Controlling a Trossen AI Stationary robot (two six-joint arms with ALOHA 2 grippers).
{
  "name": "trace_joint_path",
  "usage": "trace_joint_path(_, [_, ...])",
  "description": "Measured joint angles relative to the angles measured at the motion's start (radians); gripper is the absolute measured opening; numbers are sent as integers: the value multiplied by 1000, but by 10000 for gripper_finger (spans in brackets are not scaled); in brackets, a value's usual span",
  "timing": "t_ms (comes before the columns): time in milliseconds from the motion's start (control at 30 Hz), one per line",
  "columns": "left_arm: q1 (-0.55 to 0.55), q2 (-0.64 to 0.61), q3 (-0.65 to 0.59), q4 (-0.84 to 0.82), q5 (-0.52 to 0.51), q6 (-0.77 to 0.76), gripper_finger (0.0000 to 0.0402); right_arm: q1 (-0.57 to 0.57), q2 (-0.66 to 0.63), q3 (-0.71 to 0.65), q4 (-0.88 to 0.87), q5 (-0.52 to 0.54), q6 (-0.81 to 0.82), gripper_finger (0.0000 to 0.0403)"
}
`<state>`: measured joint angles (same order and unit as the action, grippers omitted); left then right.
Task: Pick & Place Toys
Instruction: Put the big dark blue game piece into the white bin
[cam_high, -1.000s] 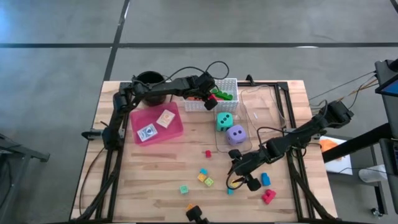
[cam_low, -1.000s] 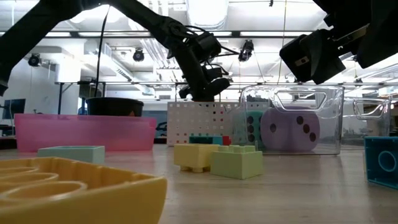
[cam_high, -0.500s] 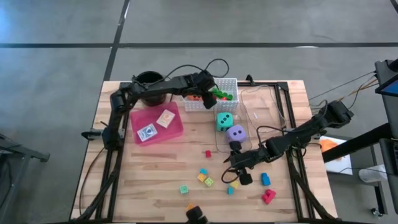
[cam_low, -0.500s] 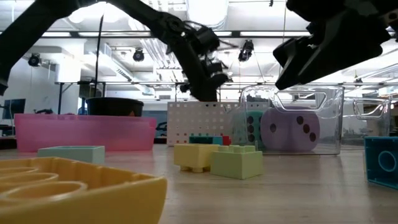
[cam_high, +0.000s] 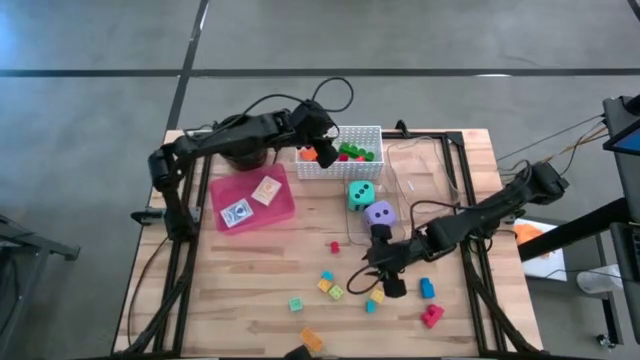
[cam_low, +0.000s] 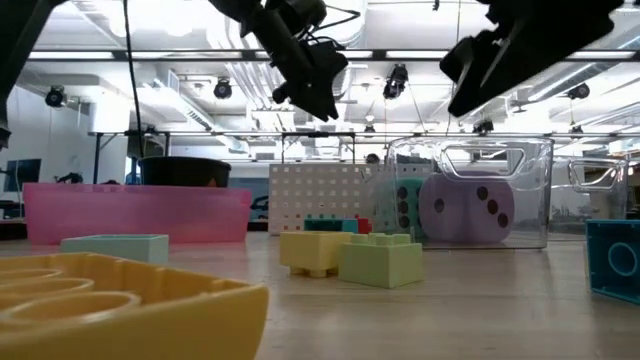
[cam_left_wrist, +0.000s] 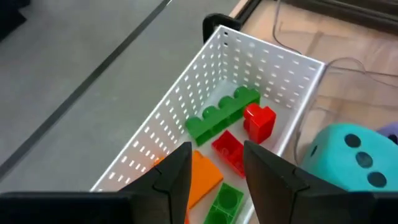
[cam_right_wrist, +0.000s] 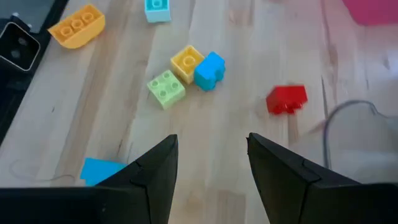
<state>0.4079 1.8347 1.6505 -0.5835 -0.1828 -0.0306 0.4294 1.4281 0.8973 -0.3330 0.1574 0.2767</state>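
1. The left claw (cam_high: 322, 152) hangs over the white perforated basket (cam_high: 372, 133) at the far side of the wooden surface (cam_high: 250, 270); its two fingers stand apart with nothing between them.
2. In the left wrist view the basket (cam_left_wrist: 186, 106) holds a long green block (cam_left_wrist: 221, 112), a red block (cam_left_wrist: 259, 121), a flat red piece (cam_left_wrist: 227, 149), an orange block (cam_left_wrist: 202, 174) and a small green block (cam_left_wrist: 225, 200).
3. The right claw (cam_high: 385, 278) hovers low over the loose blocks near the front of the surface, fingers spread and empty.
4. Under it, the right wrist view shows a yellow block (cam_right_wrist: 186, 61) touching a blue block (cam_right_wrist: 209, 70), a light green block (cam_right_wrist: 166, 89) just beside them, a red block (cam_right_wrist: 286, 99) apart on its own, an orange curved block (cam_right_wrist: 76, 25) and a flat blue piece (cam_right_wrist: 99, 169).
5. The teal die (cam_high: 361, 195) and the purple die (cam_high: 378, 214) sit touching each other, just in front of the basket.
6. The pink tray (cam_high: 285, 208) lies left of the dice with two small cards (cam_high: 250, 202) in it; one shows a blue figure, but no writing can be read.
7. Another blue block (cam_high: 427, 289) and a red block (cam_high: 432, 316) lie near the right front corner, and a small green block (cam_high: 296, 304) sits further left.
8. No brand or label is legible in any view.
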Motion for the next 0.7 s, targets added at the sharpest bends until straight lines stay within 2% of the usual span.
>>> trace_joint_path(133, [-3, -38, -73, 31, 0, 1, 149, 0, 0, 60, -122, 0, 89, 195])
trace_joint_path(367, [-3, -70, -201, 123, 0, 1, 149, 0, 0, 81, -200, -12, 243, 195])
trace_joint_path(500, [-6, -89, -265, 154, 0, 1, 149, 1, 0, 98, -310, -115, 518, 195])
trace_joint_path(600, [-13, -121, -314, 199, 0, -1, 149, 13, 0, 111, -377, -245, 736, 195])
trace_joint_path(700, [-24, -152, -367, 247, 1, -9, 149, 44, 0, 115, -392, -342, 855, 195])
